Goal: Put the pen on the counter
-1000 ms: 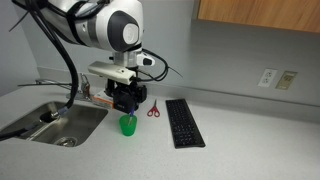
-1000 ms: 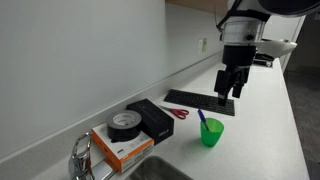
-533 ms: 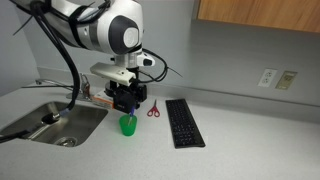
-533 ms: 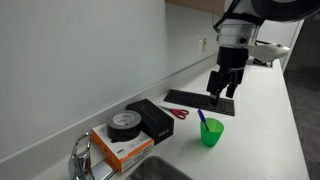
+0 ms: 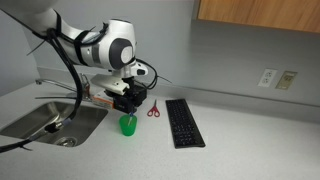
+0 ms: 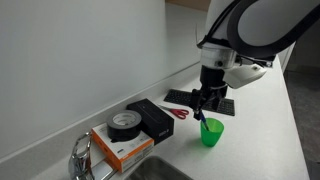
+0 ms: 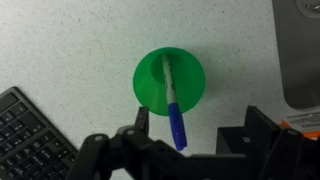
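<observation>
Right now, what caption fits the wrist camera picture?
Open gripper hovers over the green cup holding the pen on the counter.

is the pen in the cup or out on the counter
In: wrist view shows the pen leaning inside the green cup, blue end over its rim.

A green cup (image 5: 127, 124) stood upright, its round open mouth seen from above in the wrist view (image 7: 150, 85). In both exterior views a black keyboard (image 5: 184, 122) lay flat, well apart from the cup, and red-handled scissors (image 5: 153, 110) lay between the two, nearer the wall. A steel sink basin (image 5: 55, 122) sat to one side. In an exterior view a black roll of tape (image 6: 124, 123) rested on an orange-and-white box (image 6: 120, 148), with a black box (image 6: 152, 118) just beside it. Two wall outlets (image 5: 267, 77) sat below a wooden cabinet (image 5: 260, 15).
</observation>
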Controlling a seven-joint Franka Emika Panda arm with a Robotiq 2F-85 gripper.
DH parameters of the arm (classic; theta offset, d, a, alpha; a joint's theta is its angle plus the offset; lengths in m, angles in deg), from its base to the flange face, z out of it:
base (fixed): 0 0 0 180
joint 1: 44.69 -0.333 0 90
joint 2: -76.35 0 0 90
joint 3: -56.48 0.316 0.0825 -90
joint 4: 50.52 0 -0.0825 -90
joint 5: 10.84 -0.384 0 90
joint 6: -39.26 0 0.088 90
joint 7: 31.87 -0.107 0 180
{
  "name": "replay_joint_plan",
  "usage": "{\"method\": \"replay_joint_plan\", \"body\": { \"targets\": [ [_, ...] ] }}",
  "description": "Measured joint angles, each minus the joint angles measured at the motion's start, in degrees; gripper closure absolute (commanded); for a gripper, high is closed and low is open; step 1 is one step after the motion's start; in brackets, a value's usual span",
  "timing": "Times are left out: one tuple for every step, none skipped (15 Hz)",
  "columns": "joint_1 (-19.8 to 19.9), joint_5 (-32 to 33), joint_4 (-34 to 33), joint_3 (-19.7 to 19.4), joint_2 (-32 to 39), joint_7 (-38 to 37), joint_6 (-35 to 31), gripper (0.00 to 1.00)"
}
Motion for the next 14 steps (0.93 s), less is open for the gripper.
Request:
{"method": "replay_joint_plan", "body": {
  "targets": [
    [-0.3, 1.5, -0.2, 0.0, 0.7, -1.5, -0.8, 0.0],
    [-0.6, 3.1, -0.2, 0.0, 1.1, -3.0, -1.4, 0.0],
    [-0.8, 4.5, -0.3, 0.0, 1.4, -4.4, -1.8, 0.0],
    [-1.0, 5.8, -0.4, -0.1, 1.6, -5.7, -2.1, 0.0],
    [-1.2, 6.8, -0.5, -0.2, 1.9, -6.7, -2.2, 0.0],
    [-1.3, 7.6, -0.5, -0.2, 2.1, -7.6, -2.2, 0.01],
    [-1.3, 8.3, -0.6, -0.2, 2.3, -8.4, -2.2, 0.07],
    [-1.4, 8.9, -0.6, -0.3, 2.5, -9.2, -2.2, 0.26],
    [-1.4, 9.4, -0.8, -0.4, 2.6, -9.7, -2.2, 0.29],
    [-1.4, 9.8, -0.9, -0.5, 2.8, -10.2, -2.2, 0.35],
    [-1.4, 10.2, -1.1, -0.7, 3.0, -10.6, -2.2, 0.45],
    [-1.4, 10.3, -1.3, -0.9, 3.3, -10.8, -2.2, 0.52],
    [-1.4, 10.4, -1.5, -1.1, 3.5, -11.0, -2.2, 0.61],
    [-1.4, 10.5, -1.6, -1.2, 3.6, -11.1, -2.2, 0.68]
  ]
}}
